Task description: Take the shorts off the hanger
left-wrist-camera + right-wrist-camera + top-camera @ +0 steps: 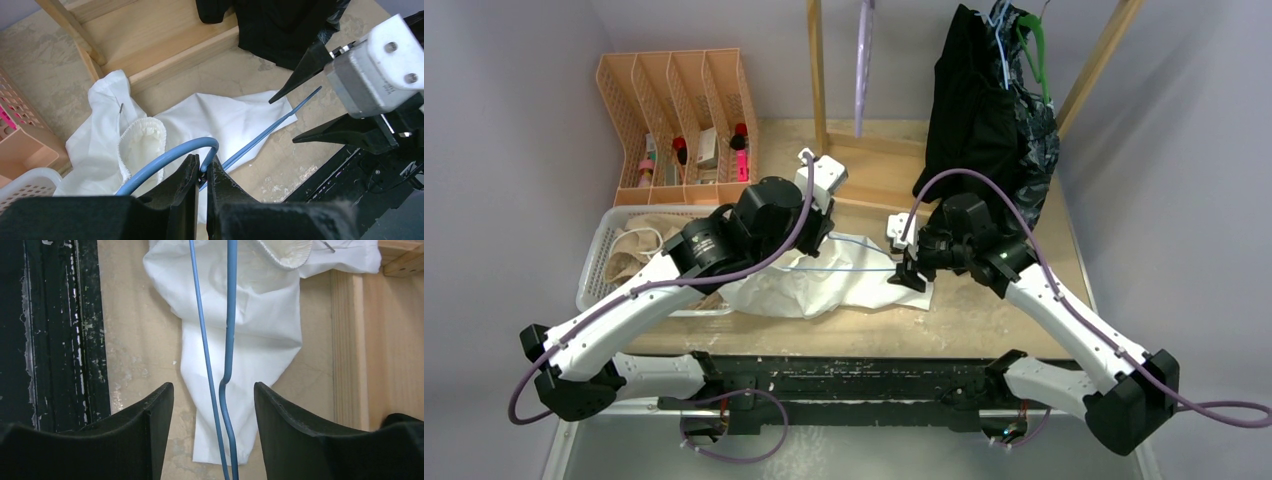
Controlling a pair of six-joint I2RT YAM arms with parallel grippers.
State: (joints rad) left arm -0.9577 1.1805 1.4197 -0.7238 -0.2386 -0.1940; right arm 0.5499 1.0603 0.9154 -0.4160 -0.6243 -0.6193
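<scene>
**White shorts on the table, hanger pinned by its curved end**

At far left an orange organiser is holding small pink and red items. Below it a white basket is holding the tan shorts and is likely serving as the drop-off spot. The left gripper is pinching the curved end of the blue hanger, probably anchoring it so the cloth can be drawn free. The white shorts are lying crumpled at the centre of the table, with the hanger's wires running across them. The right gripper is standing open astride those wires, gripping nothing. At right, black shorts are hanging on the wooden rack.
</scene>
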